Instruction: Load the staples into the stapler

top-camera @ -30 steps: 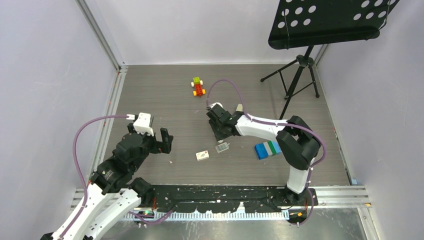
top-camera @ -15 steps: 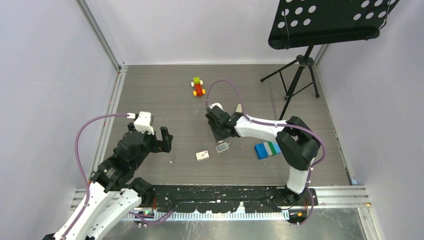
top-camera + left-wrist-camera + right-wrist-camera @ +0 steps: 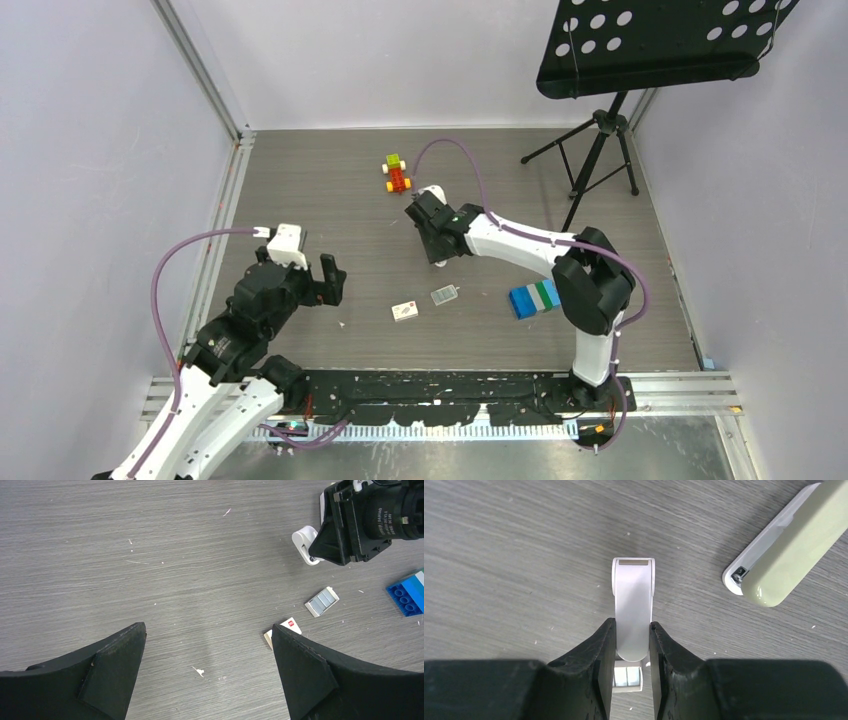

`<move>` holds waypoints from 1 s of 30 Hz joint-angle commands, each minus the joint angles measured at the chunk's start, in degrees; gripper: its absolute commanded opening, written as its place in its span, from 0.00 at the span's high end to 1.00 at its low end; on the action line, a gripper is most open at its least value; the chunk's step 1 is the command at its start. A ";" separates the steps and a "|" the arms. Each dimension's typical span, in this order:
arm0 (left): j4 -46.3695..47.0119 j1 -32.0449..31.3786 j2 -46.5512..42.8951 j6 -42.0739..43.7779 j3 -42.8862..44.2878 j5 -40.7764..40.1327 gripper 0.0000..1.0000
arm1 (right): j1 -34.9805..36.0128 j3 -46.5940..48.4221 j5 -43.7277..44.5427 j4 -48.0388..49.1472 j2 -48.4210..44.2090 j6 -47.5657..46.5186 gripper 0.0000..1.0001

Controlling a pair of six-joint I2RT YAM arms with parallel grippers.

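Note:
The staples (image 3: 444,295) are a silvery-grey block in a small white tray, lying on the table; the left wrist view shows the staples (image 3: 321,601) too. Their white carton (image 3: 404,311) with a red mark lies just left, partly behind a finger in the left wrist view (image 3: 289,626). The stapler (image 3: 789,545), beige-topped, lies on the table to the right of my right gripper (image 3: 632,625), which is shut on a stubby white piece (image 3: 634,600). In the top view the right gripper (image 3: 438,252) is behind the staples. My left gripper (image 3: 207,645) hovers open, left of the carton.
A blue-green-white block (image 3: 533,298) lies right of the staples. A small toy of coloured bricks (image 3: 397,174) sits at the back. A black music stand's tripod (image 3: 600,150) stands at the back right. Walls close in both sides.
My right gripper has moved toward the back of the table, away from the staples, still shut on the white piece. The left arm has barely shifted.

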 commanded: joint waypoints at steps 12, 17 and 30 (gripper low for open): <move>1.83 1.12 -1.52 -0.30 -0.45 1.13 0.01 | -9.66 5.10 4.84 2.63 6.11 11.16 0.76; 1.81 1.79 -1.34 -0.24 -0.45 1.69 0.01 | -10.80 7.34 3.95 3.17 8.74 12.59 0.71; 1.52 2.33 -2.00 -0.13 -0.63 1.81 0.01 | -10.81 5.02 0.89 4.37 3.48 12.72 0.52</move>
